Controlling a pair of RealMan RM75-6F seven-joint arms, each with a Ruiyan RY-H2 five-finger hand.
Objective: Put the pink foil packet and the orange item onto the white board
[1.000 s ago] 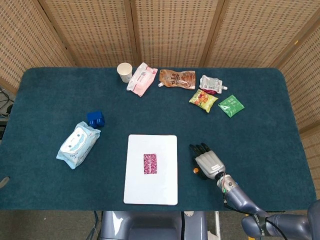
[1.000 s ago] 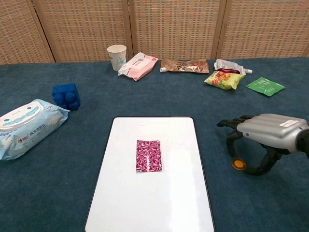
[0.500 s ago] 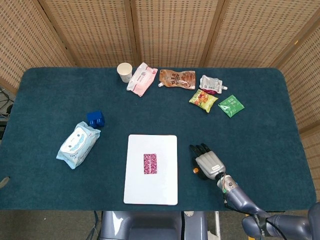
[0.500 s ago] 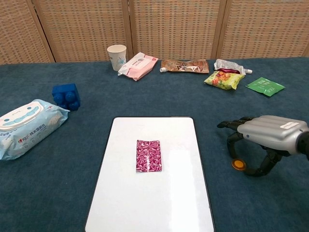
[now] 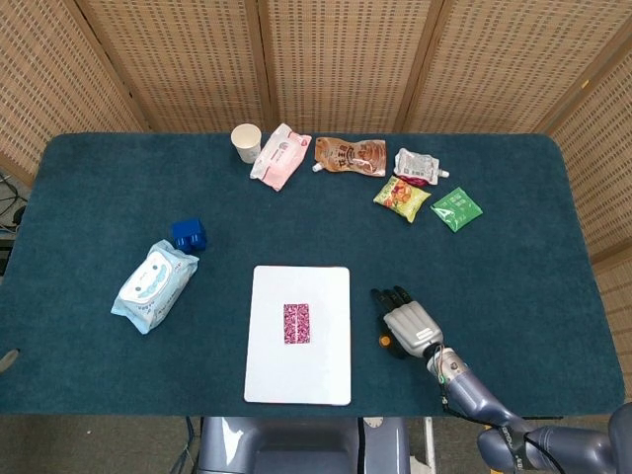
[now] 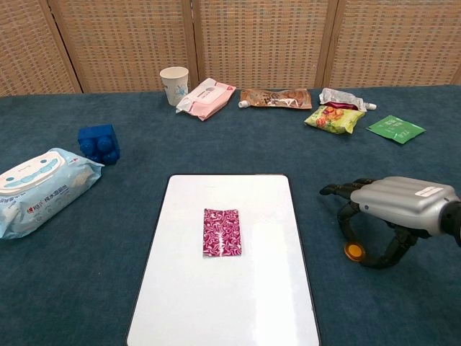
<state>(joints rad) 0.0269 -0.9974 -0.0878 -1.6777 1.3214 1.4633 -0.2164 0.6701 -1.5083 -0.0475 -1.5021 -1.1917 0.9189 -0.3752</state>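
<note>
The pink foil packet (image 5: 297,323) (image 6: 222,232) lies flat near the middle of the white board (image 5: 296,380) (image 6: 216,310). My right hand (image 5: 411,323) (image 6: 400,201) is just right of the board, palm down. Its fingers arch over the small round orange item (image 5: 384,341) (image 6: 353,251). The item sits between the thumb and a finger, on the blue cloth. My left hand shows in neither view.
A wet-wipes pack (image 5: 154,285) and a blue block (image 5: 189,234) lie left of the board. Along the back stand a paper cup (image 5: 246,141), a pink pack (image 5: 280,155), a brown pouch (image 5: 350,155), a spouted pouch (image 5: 416,164), a snack bag (image 5: 401,197) and a green packet (image 5: 456,208).
My right hand has shifted slightly left toward the board, and the orange item has moved along with it. The packet and board have stayed still.
</note>
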